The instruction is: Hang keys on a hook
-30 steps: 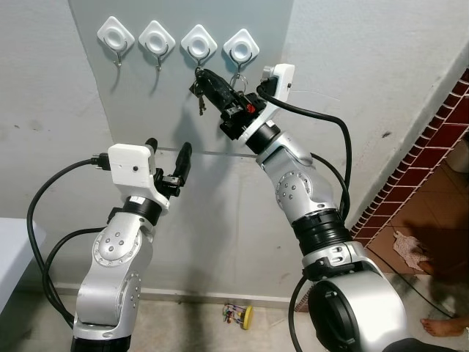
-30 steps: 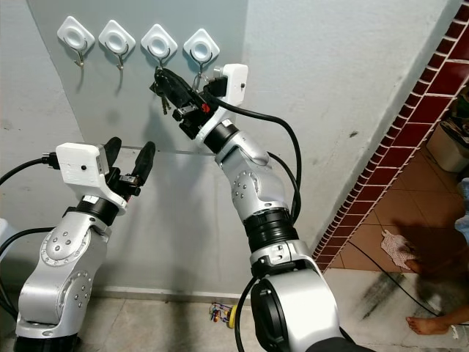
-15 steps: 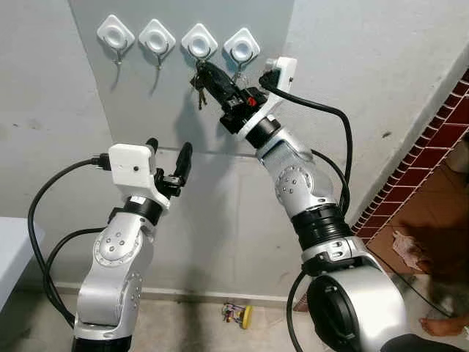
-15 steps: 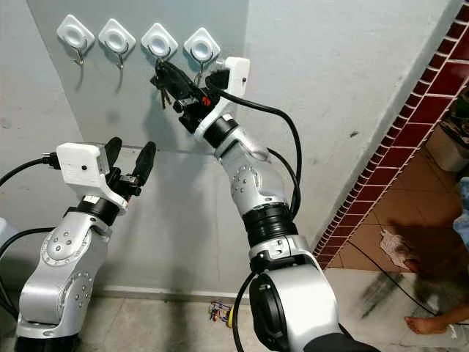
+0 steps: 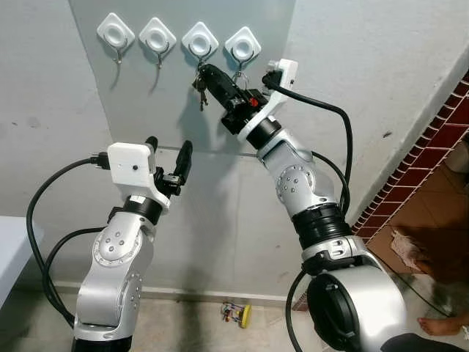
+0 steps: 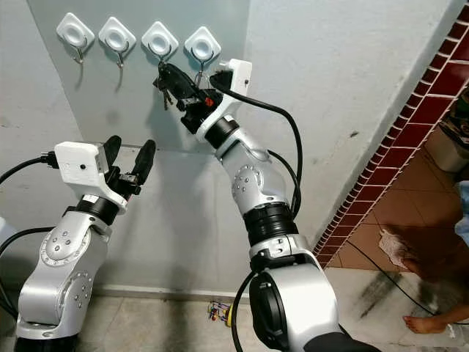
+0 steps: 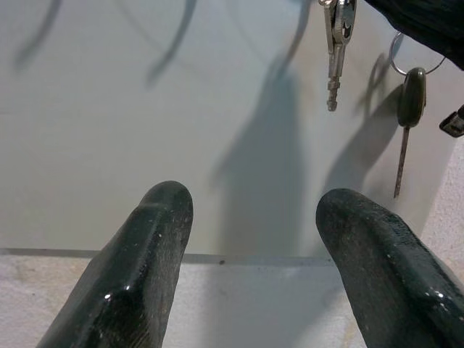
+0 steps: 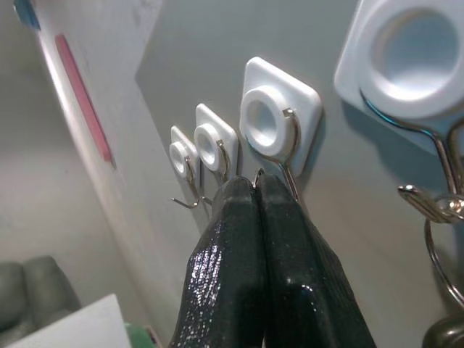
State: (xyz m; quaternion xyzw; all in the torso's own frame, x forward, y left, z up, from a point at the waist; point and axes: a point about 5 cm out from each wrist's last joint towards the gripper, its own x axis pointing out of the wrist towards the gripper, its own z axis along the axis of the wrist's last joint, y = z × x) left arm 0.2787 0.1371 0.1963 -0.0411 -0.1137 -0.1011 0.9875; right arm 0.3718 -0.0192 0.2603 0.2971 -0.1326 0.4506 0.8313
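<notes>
One bunch of keys [image 5: 199, 84] pinched in my right gripper [image 5: 207, 74], fingers pressed together on key ring, tips just below third hook [image 5: 200, 48] of four on grey panel [image 5: 146, 110]. Keys dangle beneath. Second, separate key [image 7: 409, 101] hangs from fourth hook [image 5: 240, 57]. My left gripper [image 5: 167, 150] held lower, near panel's bottom edge, two fingers spread wide, holding nothing.

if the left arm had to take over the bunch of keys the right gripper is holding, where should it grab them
Judging by the pose, grip the blades of the keys, which dangle free below the right gripper. The left gripper, jaws open, could come up from beneath, since the hooks crowd the ring end.
</notes>
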